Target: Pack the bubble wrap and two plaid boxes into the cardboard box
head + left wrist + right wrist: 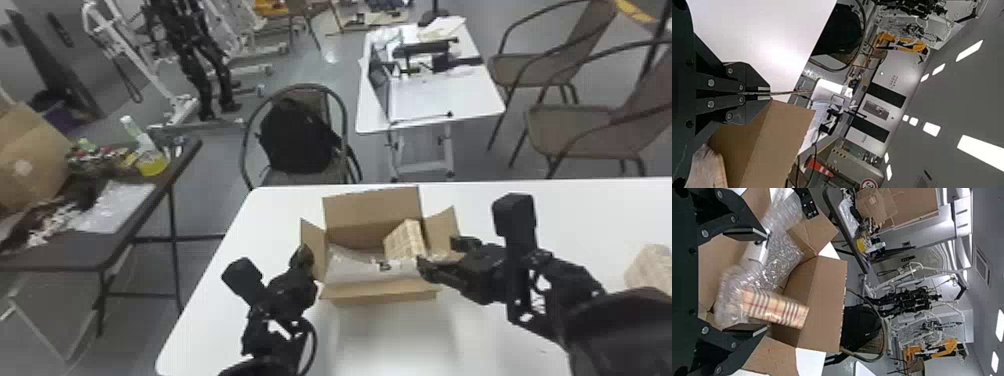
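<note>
Pinching the left flap (pixel 317 245) with the left gripper (pixel 768 93), while the right gripper (pixel 765 282) is hanging wide over the cardboard box (pixel 372 215). Other plaid box (pixel 650 267) is sitting at the right gripper's 3 o'clock, so I'm guessing that nearer arm's fetching next.

So the left claw (pixel 304 259) and right claw (pixel 436 254) are both black, and the cardboard box (pixel 371 215) between them is basic brown. Bubble wrap (pixel 783 246) by the right claw is clear with silvery glints; the plaid box (pixel 775 307) there is tan with dark stripes and thin red lines. White surface (pixel 575 215) around the claws, btw.
</note>
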Controlling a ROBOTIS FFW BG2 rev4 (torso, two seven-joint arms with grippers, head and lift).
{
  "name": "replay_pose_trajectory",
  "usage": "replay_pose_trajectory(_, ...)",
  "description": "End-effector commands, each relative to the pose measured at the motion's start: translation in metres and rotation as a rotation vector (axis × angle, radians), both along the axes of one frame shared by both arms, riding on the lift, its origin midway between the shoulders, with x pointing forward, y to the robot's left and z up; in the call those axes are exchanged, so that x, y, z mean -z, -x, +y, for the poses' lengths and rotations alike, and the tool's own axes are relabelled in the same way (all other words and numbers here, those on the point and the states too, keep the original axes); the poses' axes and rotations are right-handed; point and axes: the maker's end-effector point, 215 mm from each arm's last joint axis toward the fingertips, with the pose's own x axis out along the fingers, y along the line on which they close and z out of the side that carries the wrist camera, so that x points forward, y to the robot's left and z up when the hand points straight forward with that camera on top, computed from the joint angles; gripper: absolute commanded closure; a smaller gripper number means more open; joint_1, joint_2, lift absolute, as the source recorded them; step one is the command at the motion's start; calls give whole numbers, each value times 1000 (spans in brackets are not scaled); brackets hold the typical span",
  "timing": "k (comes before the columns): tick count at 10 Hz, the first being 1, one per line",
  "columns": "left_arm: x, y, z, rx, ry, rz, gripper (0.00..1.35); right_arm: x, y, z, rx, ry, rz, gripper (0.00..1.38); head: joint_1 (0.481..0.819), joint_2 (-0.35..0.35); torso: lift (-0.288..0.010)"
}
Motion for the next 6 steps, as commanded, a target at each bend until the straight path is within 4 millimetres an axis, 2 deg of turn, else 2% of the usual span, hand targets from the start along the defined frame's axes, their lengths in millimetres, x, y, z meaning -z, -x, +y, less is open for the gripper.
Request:
replay_pose_trajectory(1, -1, 0, 0, -2, 4, -3, 1214, -8, -13, -38, 72, 60, -69, 154, 695, 350, -14)
replay_pose_trajectory(2, -1, 0, 0, -4, 6, -5, 1214, -3, -15, -79, 162, 115, -99, 154, 695, 350, -14)
replay_pose_trajectory(3, -1, 2, 3, -10, 7, -7, 1214, 9, -7, -125, 269, 174, -112, 154, 695, 350, -14)
replay_pose_trajectory(4, 1, 4, 5, -15, 10, -6, 1214, 24, 8, -169, 365, 225, -107, 154, 695, 317, -14)
replay_pose_trajectory(6, 2, 6, 8, -22, 10, -6, 1214, 53, 47, -232, 473, 304, -68, 154, 695, 240, -14)
